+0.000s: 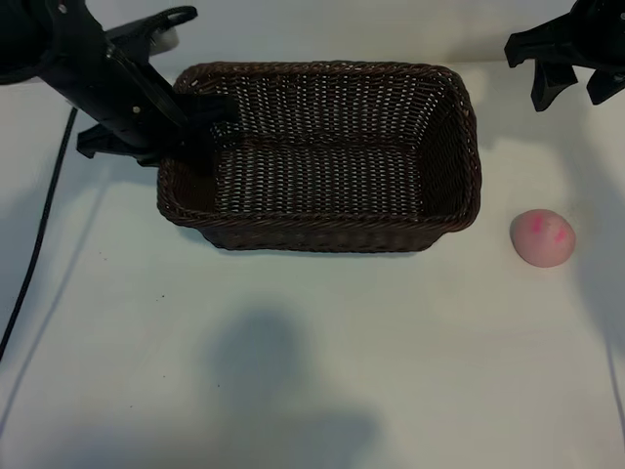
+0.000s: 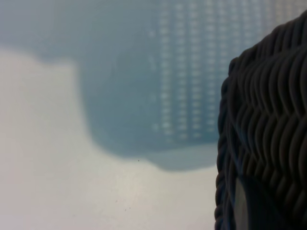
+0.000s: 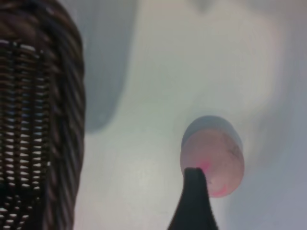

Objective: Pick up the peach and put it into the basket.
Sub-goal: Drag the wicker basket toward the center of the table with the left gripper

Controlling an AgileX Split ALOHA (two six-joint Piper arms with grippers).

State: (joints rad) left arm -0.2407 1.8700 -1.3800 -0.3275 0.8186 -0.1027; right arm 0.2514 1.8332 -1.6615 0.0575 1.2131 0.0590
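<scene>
The dark-brown wicker basket (image 1: pixel 322 230) is held up above the middle of the white table, with nothing in it. My left gripper (image 1: pixel 200 132) is shut on its left rim, and the left wrist view shows that weave (image 2: pixel 268 120) very close. The pale-pink peach (image 1: pixel 543 237) lies on the table to the right of the basket, apart from it. My right gripper (image 1: pixel 574 90) hangs open at the far right, behind the peach and above the table, holding nothing. In the right wrist view one dark finger (image 3: pixel 194 201) overlaps the peach (image 3: pixel 220 151), with the basket's wall (image 3: pixel 43 120) to one side.
A black cable (image 1: pixel 39 244) runs down the table's left side. The white tabletop (image 1: pixel 322 352) stretches in front of the basket, crossed by soft shadows.
</scene>
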